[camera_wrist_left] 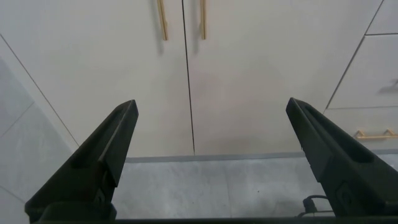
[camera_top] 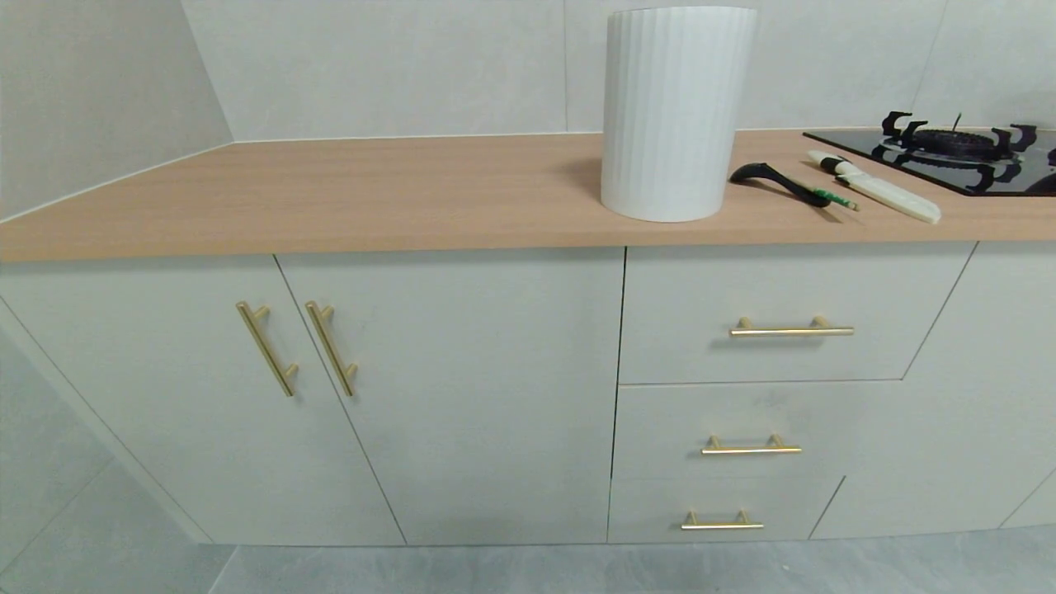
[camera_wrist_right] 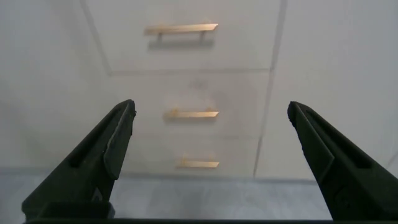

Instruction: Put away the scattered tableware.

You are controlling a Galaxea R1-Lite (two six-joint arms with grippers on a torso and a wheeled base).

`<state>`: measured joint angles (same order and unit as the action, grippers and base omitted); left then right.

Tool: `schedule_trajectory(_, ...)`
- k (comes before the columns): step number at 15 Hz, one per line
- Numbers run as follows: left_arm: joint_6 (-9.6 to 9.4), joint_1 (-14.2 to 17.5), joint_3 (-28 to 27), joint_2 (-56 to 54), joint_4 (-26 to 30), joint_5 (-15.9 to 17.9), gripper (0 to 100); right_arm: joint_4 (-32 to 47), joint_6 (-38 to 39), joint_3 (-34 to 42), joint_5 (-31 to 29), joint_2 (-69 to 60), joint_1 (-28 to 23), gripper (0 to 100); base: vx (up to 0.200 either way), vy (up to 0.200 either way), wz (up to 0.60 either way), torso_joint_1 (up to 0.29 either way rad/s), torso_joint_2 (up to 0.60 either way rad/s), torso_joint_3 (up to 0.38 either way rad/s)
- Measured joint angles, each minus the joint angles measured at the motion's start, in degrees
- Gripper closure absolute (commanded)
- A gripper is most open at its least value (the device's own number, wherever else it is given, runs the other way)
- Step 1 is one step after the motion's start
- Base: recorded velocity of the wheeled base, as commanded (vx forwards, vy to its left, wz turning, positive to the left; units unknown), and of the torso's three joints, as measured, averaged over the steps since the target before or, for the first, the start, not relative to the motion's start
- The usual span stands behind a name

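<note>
I am holding my left gripper [camera_wrist_left: 210,107] and right gripper [camera_wrist_right: 210,106] spread wide and empty, low before the doors [camera_wrist_left: 249,74] and drawers [camera_wrist_right: 186,62]. Up on the counter [camera_top: 371,194], the holder [camera_top: 672,115] is standing at my 1 o'clock. The tableware is lying at its 3 o'clock: a black utensil [camera_top: 775,181], a green stick [camera_top: 837,199] just beside it, and a white knife [camera_top: 879,188], short of the stove [camera_top: 949,157]. I am expecting trouble from thin, flat pieces slipping my pinch, or my arm tipping the holder.
</note>
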<state>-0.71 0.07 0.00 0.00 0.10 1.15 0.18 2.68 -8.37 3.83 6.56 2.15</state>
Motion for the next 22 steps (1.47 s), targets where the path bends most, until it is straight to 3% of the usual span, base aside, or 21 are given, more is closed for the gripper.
schedule_trajectory(5,0.02,0.0,0.0,0.0,0.0,0.0,0,-1.2,-1.4,-4.1,1.9,22.1,5.8,0,0.0,0.0,0.0,0.0,0.0,0.0)
schedule_trajectory(9,0.02,0.0,0.0,0.0,0.0,0.0,0,-9.5,-1.8,-9.3,2.0,46.1,8.3,0,0.0,0.0,0.0,0.0,0.0,0.0)
schedule_trajectory(12,0.02,0.0,0.0,0.0,0.0,0.0,0,-14.3,-2.1,-14.3,1.7,61.7,9.0,0,0.0,0.0,0.0,0.0,0.0,0.0)
schedule_trajectory(18,0.02,0.0,0.0,0.0,0.0,0.0,0,-16.2,-2.1,-26.6,-1.0,86.8,9.1,0,0.0,0.0,0.0,0.0,0.0,0.0)
schedule_trajectory(22,0.09,0.0,0.0,0.0,0.0,0.0,0,-22.0,-2.1,-27.8,-3.5,97.7,7.9,0,0.0,0.0,0.0,0.0,0.0,0.0)
